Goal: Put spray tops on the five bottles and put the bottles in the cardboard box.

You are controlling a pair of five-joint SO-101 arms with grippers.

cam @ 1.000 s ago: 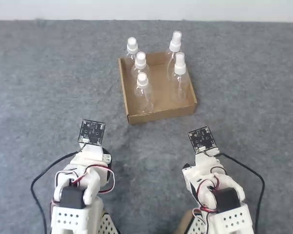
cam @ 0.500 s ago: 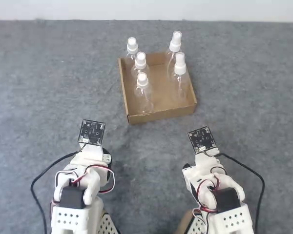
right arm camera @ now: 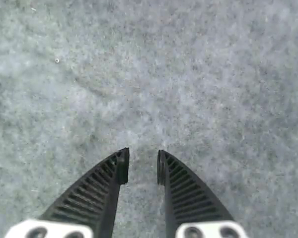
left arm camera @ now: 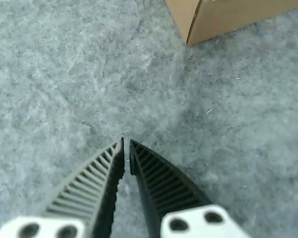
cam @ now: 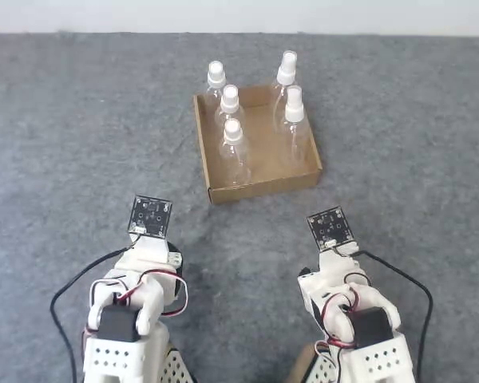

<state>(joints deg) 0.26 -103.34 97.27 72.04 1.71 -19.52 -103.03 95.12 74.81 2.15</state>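
We only get one corner of the cardboard box (left arm camera: pixel 228 17) in left wrist view, the rest is cut off. High view: can't tell if rear-left bottle (cam: pixel 216 80) and rear-right bottle (cam: pixel 287 70) stand inside it or behind it

In the high view the left arm (cam: pixel 136 307) is sitting folded at about 7 o'clock and the right arm (cam: pixel 351 311) is sitting folded at about 5 o'clock, side by side and well apart. Each wrist is pointing toward 12 o'clock, the right one leaning slightly toward 11, with its camera board at the far end. The left gripper (left arm camera: pixel 126 145) is hanging empty with its two ribbed black fingers (left arm camera: pixel 97 178) drawn together, only a sliver showing between the tips. The right gripper (right arm camera: pixel 141 161) is also hanging empty, its fingers (right arm camera: pixel 186 193) standing a little apart, with a narrow gap between the tips.
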